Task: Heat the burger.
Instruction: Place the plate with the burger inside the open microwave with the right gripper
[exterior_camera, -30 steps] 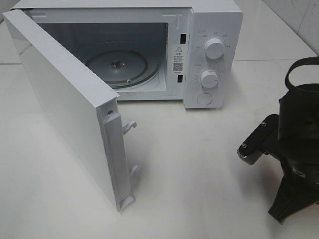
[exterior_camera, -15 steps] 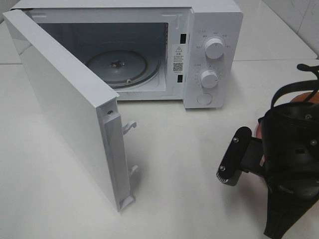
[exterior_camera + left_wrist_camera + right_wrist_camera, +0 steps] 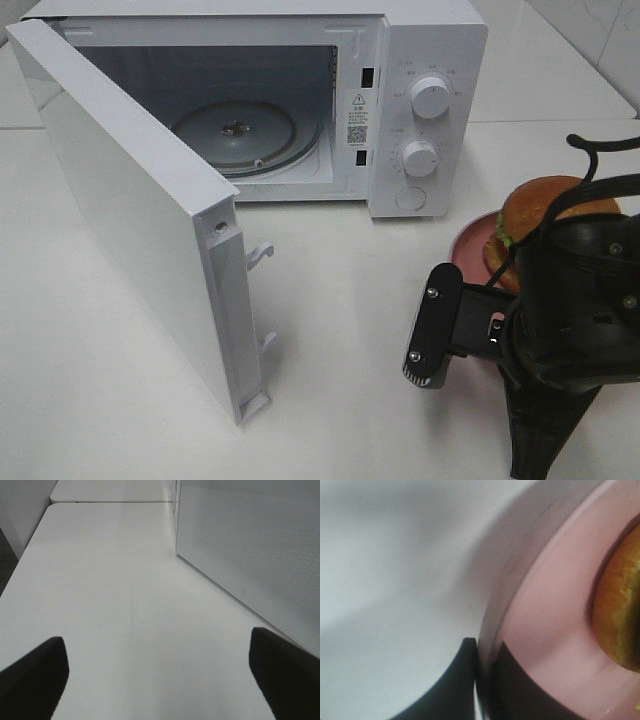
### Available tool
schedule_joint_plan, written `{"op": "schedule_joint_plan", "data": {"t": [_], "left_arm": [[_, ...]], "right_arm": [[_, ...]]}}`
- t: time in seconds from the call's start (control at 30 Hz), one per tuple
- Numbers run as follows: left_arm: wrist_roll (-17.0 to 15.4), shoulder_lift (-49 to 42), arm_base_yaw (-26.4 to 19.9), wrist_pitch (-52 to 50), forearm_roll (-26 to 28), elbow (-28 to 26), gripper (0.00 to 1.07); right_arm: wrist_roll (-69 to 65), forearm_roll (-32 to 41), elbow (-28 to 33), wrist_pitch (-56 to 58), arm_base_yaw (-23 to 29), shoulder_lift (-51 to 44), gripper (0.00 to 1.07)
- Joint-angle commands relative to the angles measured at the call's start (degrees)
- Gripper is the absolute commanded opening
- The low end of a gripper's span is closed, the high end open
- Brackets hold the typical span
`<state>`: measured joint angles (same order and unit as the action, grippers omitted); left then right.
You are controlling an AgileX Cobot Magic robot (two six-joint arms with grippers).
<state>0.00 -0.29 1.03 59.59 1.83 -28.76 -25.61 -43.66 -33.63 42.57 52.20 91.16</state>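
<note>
Only from the right wrist: right gripper point(image 3: 481, 650) pinched shut on the rim of the pink plate point(image 3: 555, 630), a dark fingertip on each side of it. Only from the left wrist: left gripper point(image 3: 160, 675) spread wide with nothing between, over white table point(image 3: 125, 580), beside the mesh face of the microwave door point(image 3: 250, 545). Only from above: microwave point(image 3: 430, 40) standing open, glass turntable point(image 3: 240, 130) inside.

On the plate, right of the microwave: burger point(image 3: 545, 215), glossy golden-brown bun, green lettuce frill at one edge. Lower part hidden behind the right arm point(image 3: 580, 300); red layer not made out. Up close, merely a blurred orange-brown sliver of bun, cut off at the edge. Plate resting or lifted: unclear.
</note>
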Motion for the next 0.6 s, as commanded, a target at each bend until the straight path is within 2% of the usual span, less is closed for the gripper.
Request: {"op": "schedule_joint_plan", "data": {"t": [0.03,0.37,0.6], "left_arm": [[0.00,-1.15,-0.29,-0.17,-0.06,0.17,0.90],[0.00,-1.15,-0.29,-0.17,-0.06,0.17,0.90],[0.00,-1.15,-0.29,-0.17,-0.06,0.17,0.90]], "right_arm": [[1.43,-2.92,0.11,-0.23,0.34,-0.46,0.00],[3.61,-5.96,0.11,-4.47,0.34,-2.18,0.00],[15.64,-6.70,0.11,-5.56,0.34,-8.59,0.00]]}}
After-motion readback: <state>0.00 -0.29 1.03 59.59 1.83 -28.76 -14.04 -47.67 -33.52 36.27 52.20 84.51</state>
